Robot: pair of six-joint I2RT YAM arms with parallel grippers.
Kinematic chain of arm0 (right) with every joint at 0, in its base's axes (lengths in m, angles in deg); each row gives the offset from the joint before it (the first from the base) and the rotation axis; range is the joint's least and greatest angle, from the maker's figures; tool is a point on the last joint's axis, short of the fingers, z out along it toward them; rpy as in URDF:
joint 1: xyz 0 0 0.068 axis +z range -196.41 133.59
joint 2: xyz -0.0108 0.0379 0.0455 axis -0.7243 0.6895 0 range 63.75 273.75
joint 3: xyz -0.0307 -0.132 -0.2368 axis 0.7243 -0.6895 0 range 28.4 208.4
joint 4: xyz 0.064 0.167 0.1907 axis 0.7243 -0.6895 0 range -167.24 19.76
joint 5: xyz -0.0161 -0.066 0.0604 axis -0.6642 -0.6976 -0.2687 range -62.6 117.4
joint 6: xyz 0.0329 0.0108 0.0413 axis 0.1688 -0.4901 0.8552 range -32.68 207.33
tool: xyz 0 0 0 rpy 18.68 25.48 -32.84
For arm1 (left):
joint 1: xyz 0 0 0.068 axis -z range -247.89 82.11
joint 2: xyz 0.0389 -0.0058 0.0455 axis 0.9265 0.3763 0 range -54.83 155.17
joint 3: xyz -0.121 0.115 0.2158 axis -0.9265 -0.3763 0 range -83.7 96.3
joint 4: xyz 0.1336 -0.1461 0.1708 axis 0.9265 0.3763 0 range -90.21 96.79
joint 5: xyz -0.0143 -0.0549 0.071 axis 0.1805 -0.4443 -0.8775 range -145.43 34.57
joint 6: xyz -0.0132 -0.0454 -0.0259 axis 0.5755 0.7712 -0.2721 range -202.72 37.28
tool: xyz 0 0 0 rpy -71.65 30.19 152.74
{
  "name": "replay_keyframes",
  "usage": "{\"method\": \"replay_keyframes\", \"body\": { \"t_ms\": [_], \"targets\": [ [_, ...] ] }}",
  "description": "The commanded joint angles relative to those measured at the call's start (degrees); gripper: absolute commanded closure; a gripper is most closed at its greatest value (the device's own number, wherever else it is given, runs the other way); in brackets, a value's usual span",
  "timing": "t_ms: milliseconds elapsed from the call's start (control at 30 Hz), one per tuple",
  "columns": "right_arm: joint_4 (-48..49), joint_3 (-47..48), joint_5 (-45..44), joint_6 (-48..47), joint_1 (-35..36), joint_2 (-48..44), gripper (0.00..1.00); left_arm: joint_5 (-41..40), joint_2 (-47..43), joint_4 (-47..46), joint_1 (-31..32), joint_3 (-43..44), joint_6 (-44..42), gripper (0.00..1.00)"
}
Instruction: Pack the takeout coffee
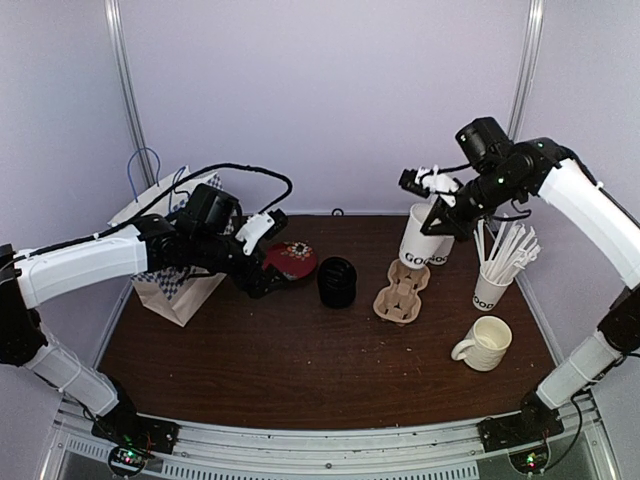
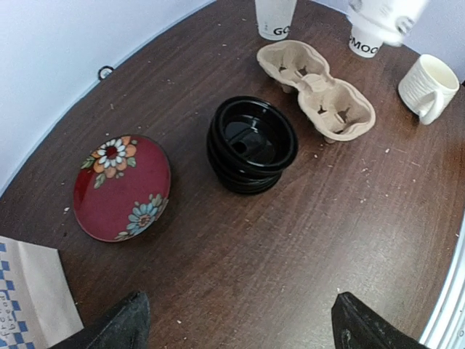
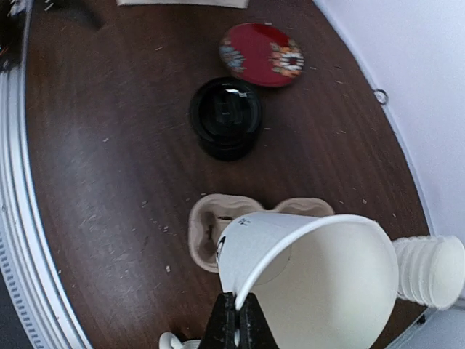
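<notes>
A lidless white paper cup with black "GOOD" lettering hangs tilted over the far end of the brown pulp carrier. My right gripper is shut on its rim. In the right wrist view the fingers pinch the cup's rim, and the carrier lies empty below. A stack of black dome lids stands left of the carrier. My left gripper hovers wide open beside the lids with nothing between its fingers; the lids and the carrier lie ahead of it.
A red flowered plate lies by the left gripper. A paper bag stands at the left edge. A stack of lidless cups stands behind the held cup. A cup of wrapped straws and a cream mug stand at the right.
</notes>
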Motion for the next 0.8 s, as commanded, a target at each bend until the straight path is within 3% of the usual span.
{"method": "replay_keyframes", "body": {
  "t_ms": [0, 133, 467, 600, 767],
  "targets": [
    [-1.85, -9.04, 0.3, -9.58, 10.21, -5.96, 1.0, -6.72, -3.12, -0.49, -0.51, 2.03, -1.2, 0.09],
    [-3.36, -12.13, 0.19, -11.01, 19.07, -4.87, 1.0, -7.76, -3.76, -0.85, -1.07, 1.87, -1.12, 0.09],
    [6.99, -9.99, -9.32, -5.92, 34.23, 6.87, 1.0, -2.7, -5.26, -2.28, -2.58, 2.2, 5.15, 0.07],
    [13.17, -8.35, -12.74, -3.33, 37.1, 12.07, 1.0, -3.97, -6.14, -2.11, -2.6, 2.03, 5.03, 0.06],
    [15.23, -4.72, -9.86, 0.96, 37.55, 16.79, 1.0, -5.36, -7.45, -1.68, -2.66, 1.94, 4.54, 0.06]
  ]
}}
